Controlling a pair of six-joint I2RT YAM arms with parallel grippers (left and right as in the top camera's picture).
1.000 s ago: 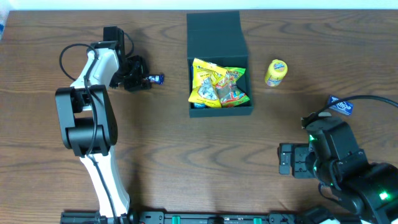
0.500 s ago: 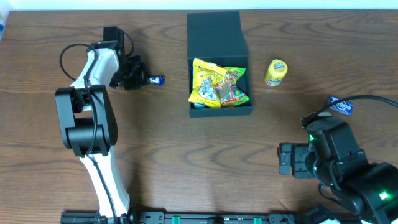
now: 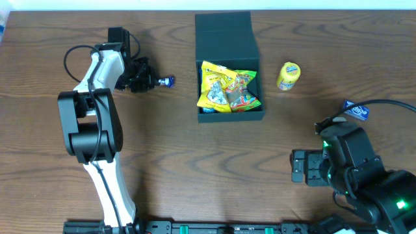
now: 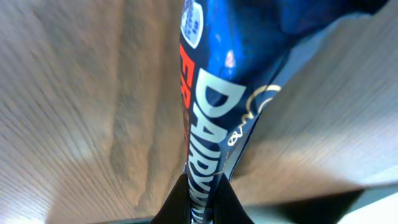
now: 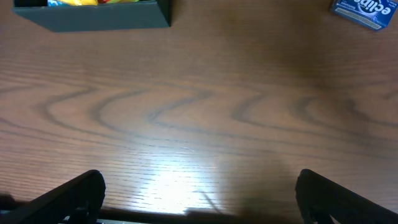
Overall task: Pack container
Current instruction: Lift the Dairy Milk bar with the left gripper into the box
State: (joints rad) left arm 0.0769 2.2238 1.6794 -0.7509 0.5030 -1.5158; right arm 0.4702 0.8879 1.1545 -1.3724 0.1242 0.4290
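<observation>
The dark teal container (image 3: pixel 227 65) stands open at the table's back middle, its flap lid lying flat behind it, with yellow snack packets (image 3: pixel 227 91) inside. My left gripper (image 3: pixel 151 82) is left of the container and shut on a blue chocolate wrapper (image 3: pixel 167 81). In the left wrist view the blue chocolate wrapper (image 4: pixel 230 74) is pinched between the black fingers (image 4: pixel 174 208), above the wood. My right gripper (image 5: pixel 199 193) hovers open over bare wood at the front right, with the container (image 5: pixel 93 15) far ahead of it.
A yellow snack pot (image 3: pixel 288 75) lies right of the container. A blue gum packet (image 3: pixel 355 110) lies at the right edge, and the same gum packet (image 5: pixel 364 11) shows at the top right of the right wrist view. The left arm (image 3: pixel 91 123) stretches along the left side.
The left gripper has closed on the blue wrapper, which has shifted slightly right. The right arm has not moved.
</observation>
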